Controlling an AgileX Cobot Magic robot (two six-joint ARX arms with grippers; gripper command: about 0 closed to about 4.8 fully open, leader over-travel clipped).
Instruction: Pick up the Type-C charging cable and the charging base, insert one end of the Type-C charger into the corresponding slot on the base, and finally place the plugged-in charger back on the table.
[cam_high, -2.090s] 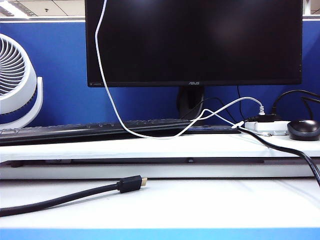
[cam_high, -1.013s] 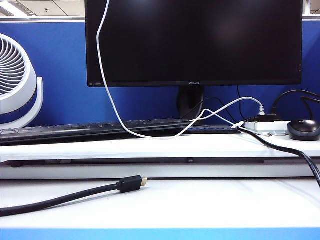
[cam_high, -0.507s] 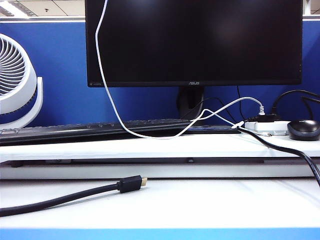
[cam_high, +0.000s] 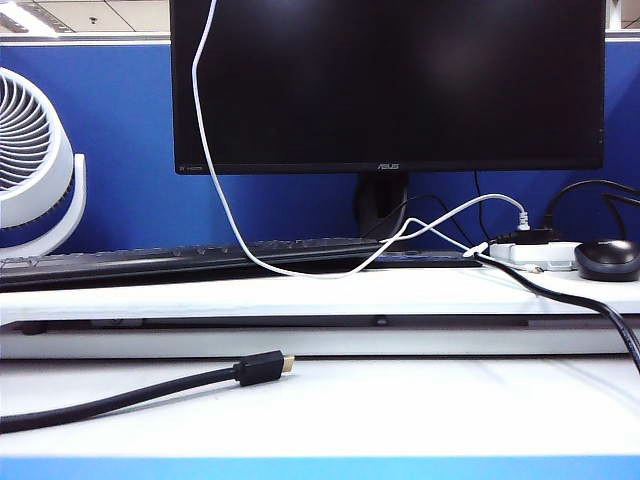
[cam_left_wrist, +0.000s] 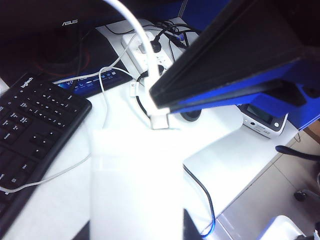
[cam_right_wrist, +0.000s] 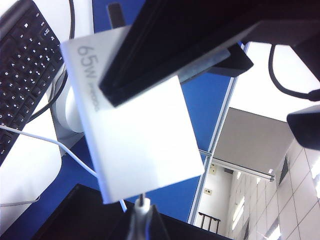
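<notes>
Nothing has moved in the last two seconds. High over the keyboard (cam_left_wrist: 35, 115), your left gripper (cam_right_wrist: 170, 65) clamps the charging base (cam_right_wrist: 145, 135) and your right gripper (cam_right_wrist: 144, 222) pinches the Type-C charging cable (cam_high: 225, 200). The plug meets the base, but you can't confirm it's seated. Set-down on the worktop (cam_high: 400, 400) is pending.

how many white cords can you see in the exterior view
2. The Type-C charging cable hangs from above across the monitor, sags over the keyboard and rises to the right. A second thin white cord crosses it towards the power strip. More may be hidden behind.
</notes>
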